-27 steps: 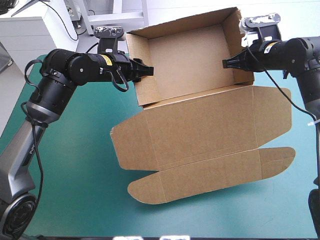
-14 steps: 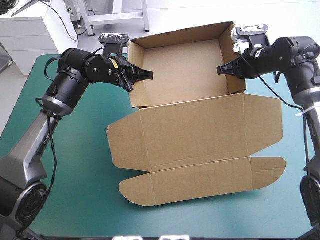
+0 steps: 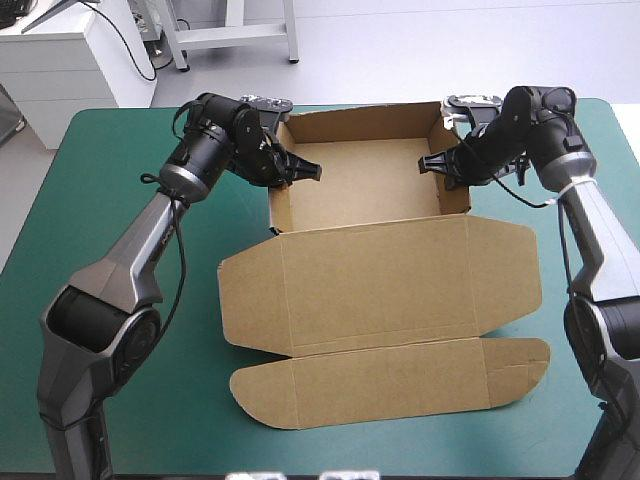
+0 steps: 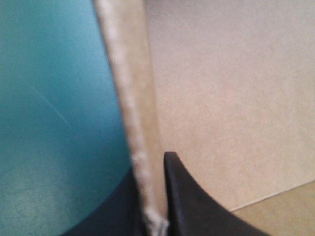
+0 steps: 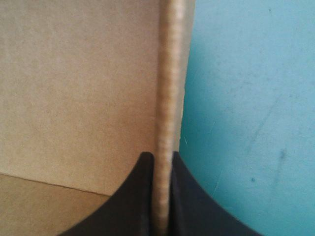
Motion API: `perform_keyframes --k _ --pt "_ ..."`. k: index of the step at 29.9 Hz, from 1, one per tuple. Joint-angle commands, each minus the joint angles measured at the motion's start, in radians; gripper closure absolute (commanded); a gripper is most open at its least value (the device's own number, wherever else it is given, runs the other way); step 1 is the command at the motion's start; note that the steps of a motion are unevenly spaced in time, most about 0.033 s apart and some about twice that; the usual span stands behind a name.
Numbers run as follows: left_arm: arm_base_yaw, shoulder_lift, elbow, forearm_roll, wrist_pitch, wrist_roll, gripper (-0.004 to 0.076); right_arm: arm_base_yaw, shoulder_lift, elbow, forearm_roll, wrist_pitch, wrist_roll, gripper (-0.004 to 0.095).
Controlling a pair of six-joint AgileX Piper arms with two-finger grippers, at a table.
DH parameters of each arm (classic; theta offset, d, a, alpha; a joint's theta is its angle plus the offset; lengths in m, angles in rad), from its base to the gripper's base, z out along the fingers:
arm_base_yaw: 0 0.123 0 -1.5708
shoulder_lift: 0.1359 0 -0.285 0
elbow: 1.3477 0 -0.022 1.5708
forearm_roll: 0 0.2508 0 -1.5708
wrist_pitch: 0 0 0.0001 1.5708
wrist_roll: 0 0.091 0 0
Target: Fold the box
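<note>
The teal-green table cover (image 3: 110,230) is filling most of the high view. Above it the brown box (image 3: 380,285) is being held in the air at the centre of the frame as an open tray with its walls raised. The tray is hanging in the upper middle, and the lid is spreading flat below it toward the lower centre. The left gripper (image 3: 312,171), upper left of centre, is pinching the tray's left wall. The right gripper (image 3: 428,163), upper right, is clamping the right wall likewise — in each wrist view the black fingers (image 5: 142,196) are pressing the board's edge between them, one inside the tray and one outside.
</note>
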Motion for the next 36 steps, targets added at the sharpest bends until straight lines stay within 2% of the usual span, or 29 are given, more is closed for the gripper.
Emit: perform_keyframes --k 1,7,18,26,29,32,34,36 --pt "-0.010 -0.026 -0.047 -0.042 0.036 0.013 0.0729 0.006 -0.027 -0.026 0.094 0.015 0.007 0.0923" --pt "-0.010 0.026 -0.047 -0.042 0.036 0.022 0.0729 0.026 -0.001 -0.022 -0.051 0.015 0.027 0.0923" --pt "-0.010 0.073 -0.047 -0.035 0.036 0.079 0.0729 0.026 0.079 -0.022 -0.071 0.017 0.027 0.0923" --pt "-0.010 0.126 -0.047 0.062 0.036 0.093 0.0729 0.026 0.162 -0.022 -0.078 0.017 0.027 0.0923" --pt "-0.010 0.130 -0.047 0.061 0.036 0.141 0.0724 0.026 0.166 -0.022 -0.088 0.017 0.018 0.0923" --pt "-0.006 0.130 -0.047 0.045 0.036 0.154 0.0647 0.026 0.166 -0.025 -0.103 0.017 0.016 0.0888" --pt "0.001 0.130 -0.047 0.020 0.036 0.163 0.0535 0.026 0.161 -0.028 -0.104 0.017 0.012 0.0801" --pt "0.009 0.128 -0.047 0.002 0.036 0.166 0.0392 0.026 0.152 -0.032 -0.095 0.017 0.008 0.0648"
